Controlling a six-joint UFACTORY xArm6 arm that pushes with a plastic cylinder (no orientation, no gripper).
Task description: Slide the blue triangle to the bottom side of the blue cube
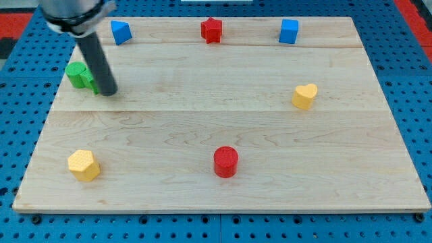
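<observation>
The blue triangle (120, 32) sits near the board's top edge at the view's upper left. The blue cube (289, 31) sits near the top edge at the view's upper right, far from the triangle. My tip (109, 92) rests on the board at the view's left, below the blue triangle and just to the right of a green block (79, 74), which the rod partly hides.
A red star (211, 30) lies at the top middle between the two blue blocks. A yellow heart (304, 96) is at the right, a red cylinder (225, 162) at the lower middle, a yellow hexagon (84, 165) at the lower left. The wooden board (216, 121) lies on a blue pegboard.
</observation>
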